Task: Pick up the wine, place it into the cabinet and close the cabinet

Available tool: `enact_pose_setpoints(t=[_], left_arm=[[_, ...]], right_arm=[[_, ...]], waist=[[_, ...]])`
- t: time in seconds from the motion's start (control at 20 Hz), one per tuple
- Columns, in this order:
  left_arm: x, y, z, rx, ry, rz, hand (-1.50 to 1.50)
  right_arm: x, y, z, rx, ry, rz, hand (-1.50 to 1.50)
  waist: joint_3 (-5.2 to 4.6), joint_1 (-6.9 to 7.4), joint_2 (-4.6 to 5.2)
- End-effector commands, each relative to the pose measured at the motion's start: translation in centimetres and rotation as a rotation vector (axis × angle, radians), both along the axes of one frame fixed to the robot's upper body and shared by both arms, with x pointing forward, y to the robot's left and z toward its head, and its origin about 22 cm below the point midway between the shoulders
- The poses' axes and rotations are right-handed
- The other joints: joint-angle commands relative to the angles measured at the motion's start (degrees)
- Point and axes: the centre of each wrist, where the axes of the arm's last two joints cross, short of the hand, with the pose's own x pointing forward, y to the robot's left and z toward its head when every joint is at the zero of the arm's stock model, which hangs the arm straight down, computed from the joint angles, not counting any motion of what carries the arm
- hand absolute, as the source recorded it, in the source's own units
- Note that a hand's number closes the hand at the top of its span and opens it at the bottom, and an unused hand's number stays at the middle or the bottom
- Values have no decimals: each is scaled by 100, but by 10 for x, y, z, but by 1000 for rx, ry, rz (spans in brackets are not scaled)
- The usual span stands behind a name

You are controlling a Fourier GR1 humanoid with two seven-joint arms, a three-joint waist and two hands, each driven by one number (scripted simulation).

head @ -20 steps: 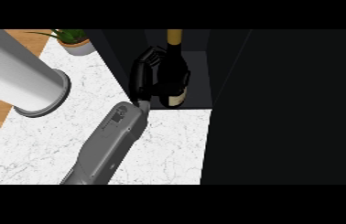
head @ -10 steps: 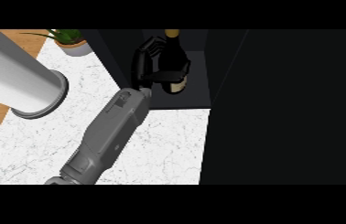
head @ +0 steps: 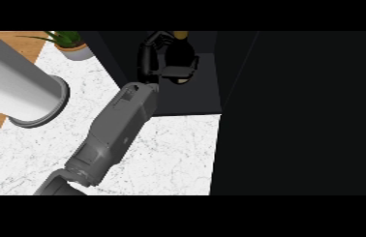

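Observation:
The wine bottle (head: 185, 51) is dark with a gold cap and a pale label, and it stands tilted inside the dark cabinet (head: 194, 103) at the top centre. My left hand (head: 151, 58) is shut on the bottle from its left side, its fingers curled round the body and hiding much of it. The grey forearm runs from the lower left edge up to the cabinet's opening. A broad dark panel (head: 300, 115), apparently the cabinet's open door, fills the right side. My right hand shows nowhere.
A tall pale grey cylinder (head: 25, 91) stands on the white marble counter (head: 164, 154) at the left, close to my forearm. A small potted plant (head: 70, 43) sits at the back left, beside a strip of wooden surface (head: 14, 37).
My left hand has carried the bottle deeper into the cabinet, upward in the view. The forearm now reaches past the cabinet's front edge.

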Motion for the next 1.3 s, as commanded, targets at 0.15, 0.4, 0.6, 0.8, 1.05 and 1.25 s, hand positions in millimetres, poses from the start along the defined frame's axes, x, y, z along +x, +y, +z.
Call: enact_pose_setpoints(t=[0.15,0.4,0.6,0.8,1.05,1.25], left_arm=[[3,-3,-5,16,0,35,150],[15,-7,14,-56,45,56,150],[15,-3,10,-149,90,47,150],[17,2,9,-173,84,73,150],[9,8,-12,-170,80,85,150],[19,35,-1,-129,91,85,150]], right_arm=[[-11,-13,11,27,-38,56,-150],[-12,4,3,47,-29,57,-150],[-14,9,4,47,-23,70,-150],[-6,7,0,19,-17,69,-150],[-12,3,8,30,-20,75,-150],[-10,12,7,22,-25,85,-150]], waist=[[4,-22,18],[1,-61,42],[-4,-101,60],[0,-113,75],[2,-134,71],[-2,-133,84]])
